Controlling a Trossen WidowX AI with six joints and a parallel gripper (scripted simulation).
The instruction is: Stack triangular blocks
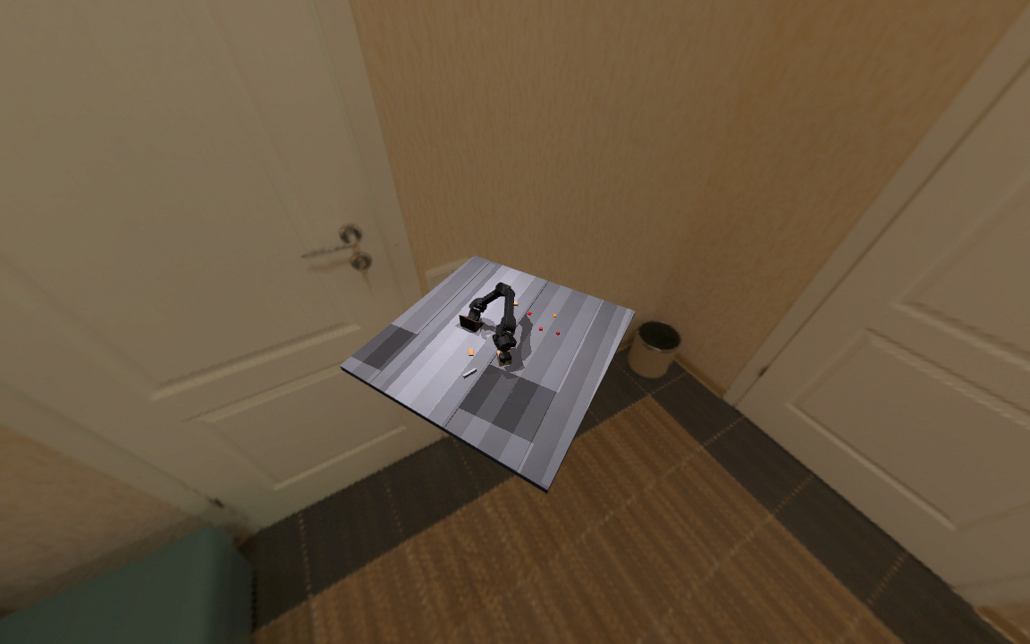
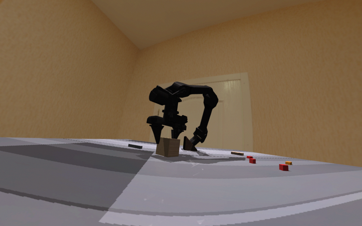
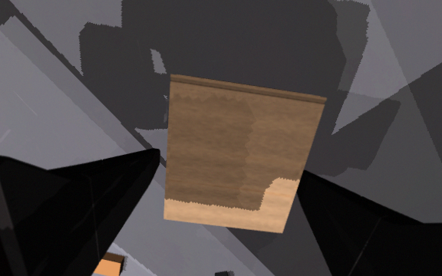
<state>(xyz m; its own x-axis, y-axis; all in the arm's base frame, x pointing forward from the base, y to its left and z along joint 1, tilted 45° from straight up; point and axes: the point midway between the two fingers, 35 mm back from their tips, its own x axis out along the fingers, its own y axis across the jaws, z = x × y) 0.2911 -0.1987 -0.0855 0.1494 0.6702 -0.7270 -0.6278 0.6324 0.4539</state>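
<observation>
The two tan wooden triangular blocks sit together on the table [image 1: 415, 384] [image 2: 205, 196] as one squarish block [image 2: 172, 147] [image 3: 213, 153]. Its top looks about level in the exterior view. In the wrist view a thin brown strip [image 3: 248, 89] shows along the far edge of the top face, so a slight offset or seam is visible there. My gripper [image 1: 504, 360] [image 2: 166, 140] [image 3: 228, 165] is open, with its fingers down on either side of the block. A gap shows beside the left finger in the wrist view; whether the right finger touches the block I cannot tell.
A pale bar [image 1: 468, 373] and an orange block [image 1: 470, 352] [image 3: 110, 267] lie near the square block. Small red blocks [image 1: 540, 328] [image 2: 283, 167] and an orange block [image 1: 554, 315] [image 2: 288, 163] lie farther off. A tan bar [image 2: 237, 153] lies to the right of the arm base.
</observation>
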